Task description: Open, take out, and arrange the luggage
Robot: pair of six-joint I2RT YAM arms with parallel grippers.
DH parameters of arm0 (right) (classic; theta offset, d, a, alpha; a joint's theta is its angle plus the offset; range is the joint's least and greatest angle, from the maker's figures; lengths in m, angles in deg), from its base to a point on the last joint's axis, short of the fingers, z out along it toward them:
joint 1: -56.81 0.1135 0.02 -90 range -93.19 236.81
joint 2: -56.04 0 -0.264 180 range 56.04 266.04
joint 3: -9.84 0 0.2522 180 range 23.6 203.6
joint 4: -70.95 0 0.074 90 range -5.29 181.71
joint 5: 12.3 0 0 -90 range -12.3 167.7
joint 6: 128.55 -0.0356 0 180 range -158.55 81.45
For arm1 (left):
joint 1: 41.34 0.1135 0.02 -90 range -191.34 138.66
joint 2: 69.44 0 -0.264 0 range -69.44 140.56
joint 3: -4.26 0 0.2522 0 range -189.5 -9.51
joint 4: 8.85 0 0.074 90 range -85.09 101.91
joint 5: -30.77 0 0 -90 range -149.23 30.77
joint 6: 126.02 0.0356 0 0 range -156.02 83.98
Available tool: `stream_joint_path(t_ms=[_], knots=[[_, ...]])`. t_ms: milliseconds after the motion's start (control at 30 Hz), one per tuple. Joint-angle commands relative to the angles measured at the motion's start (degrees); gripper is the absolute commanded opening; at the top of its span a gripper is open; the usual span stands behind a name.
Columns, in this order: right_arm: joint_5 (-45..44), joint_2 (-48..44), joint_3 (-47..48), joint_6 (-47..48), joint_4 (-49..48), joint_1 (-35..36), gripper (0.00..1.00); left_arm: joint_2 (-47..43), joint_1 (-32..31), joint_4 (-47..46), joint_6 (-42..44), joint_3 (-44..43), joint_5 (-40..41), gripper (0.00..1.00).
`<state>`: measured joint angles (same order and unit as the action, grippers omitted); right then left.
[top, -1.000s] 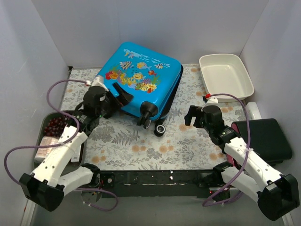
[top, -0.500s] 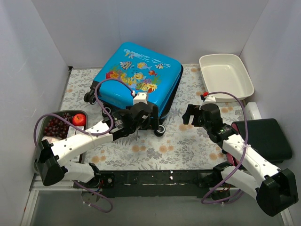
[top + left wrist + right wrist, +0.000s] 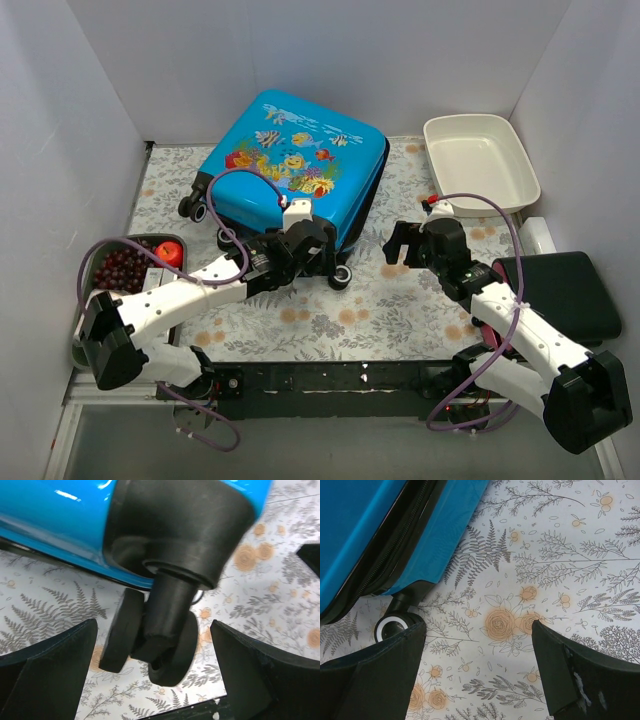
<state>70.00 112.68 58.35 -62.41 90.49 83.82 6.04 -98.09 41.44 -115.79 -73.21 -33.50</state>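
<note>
The left gripper (image 3: 322,262) is spread wide, its two fingers standing either side of a black double wheel (image 3: 150,650) at the suitcase's near corner without touching it. The right gripper (image 3: 398,245) is also spread and holds nothing; it hangs over the flowered tablecloth (image 3: 300,320) just right of that corner. The suitcase (image 3: 290,160) lies flat at the far middle of the table, fish picture facing up. It is bright blue with black trim and black wheels along its near edge, and its zip seam looks shut. The left arm stretches low from its base across to the right. The right arm reaches forward and leftward, wrist tipped down.
</note>
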Motion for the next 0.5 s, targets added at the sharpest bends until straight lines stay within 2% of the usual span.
stream_joint_path(t_ms=[0, 267, 367, 400, 467], knots=[[0.5, 0.0, 1.0, 0.1, -2.7, 0.0, 0.93, 0.9, -0.2, 4.3, -2.0, -0.5, 6.4, 0.98], [1.6, 0.0, 0.7, 1.7, -3.1, 0.0, 0.93, 2.0, -0.2, -6.8, 5.2, 0.7, 4.1, 0.98], [1.4, -0.2, 0.4, 2.2, -3.4, -0.1, 0.93, 2.3, -0.1, -8.1, 5.5, 1.2, 3.8, 0.8], [1.5, -0.3, 0.4, 2.5, -3.4, -0.1, 0.93, 2.3, -0.2, -8.5, 5.4, 1.5, 3.8, 0.66], [1.5, -0.6, 0.2, 2.6, -3.8, 0.0, 0.93, 2.0, -0.1, -8.8, 5.5, 1.7, 3.9, 0.57]])
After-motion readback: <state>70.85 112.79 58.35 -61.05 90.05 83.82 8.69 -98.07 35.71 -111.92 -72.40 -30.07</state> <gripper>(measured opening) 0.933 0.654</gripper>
